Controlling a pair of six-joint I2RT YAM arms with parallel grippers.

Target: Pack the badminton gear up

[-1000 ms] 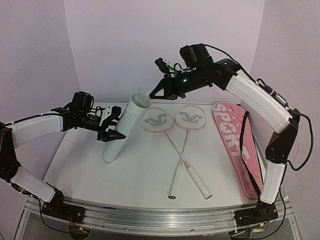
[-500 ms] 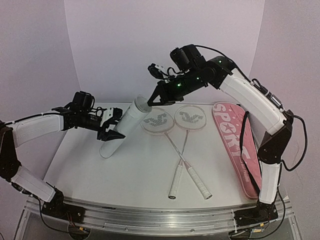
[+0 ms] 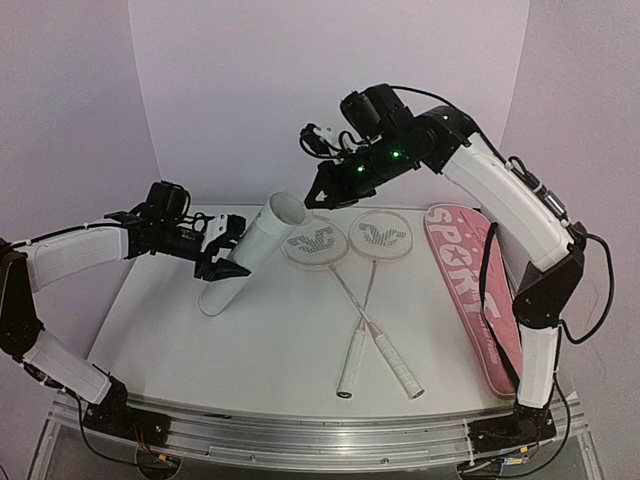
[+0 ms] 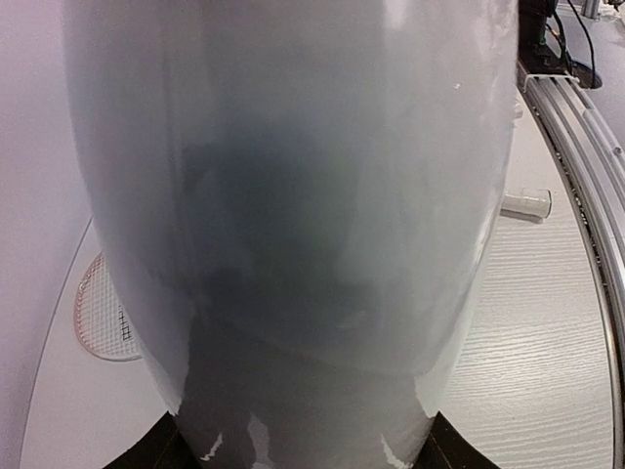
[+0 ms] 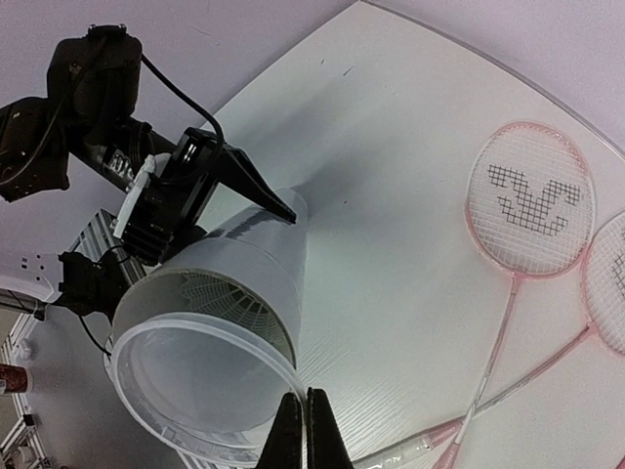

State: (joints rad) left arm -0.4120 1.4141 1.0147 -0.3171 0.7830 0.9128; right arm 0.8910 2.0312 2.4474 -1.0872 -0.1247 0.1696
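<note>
My left gripper (image 3: 232, 250) is shut on the white tube (image 3: 248, 255), holding it tilted with its open mouth up and to the right. The tube (image 4: 293, 195) fills the left wrist view. My right gripper (image 5: 299, 415) is shut on the rim of a clear lid (image 5: 186, 386), just off the tube's mouth. A shuttlecock's feather skirt (image 5: 220, 293) shows inside the tube (image 5: 249, 249). In the top view the right gripper (image 3: 314, 195) hangs right of the tube's mouth. Two rackets (image 3: 315, 243) (image 3: 378, 235) lie crossed on the table, handles toward me.
A long pink bag (image 3: 470, 280) with white lettering lies along the table's right side. The racket handles (image 3: 375, 360) end near the table's front. The left arm's fingers (image 5: 249, 186) reach across the tube in the right wrist view.
The right gripper came down to the tube's mouth, then drew back a little to the right with the lid. The tube's mouth now stands open and the tube leans lower.
</note>
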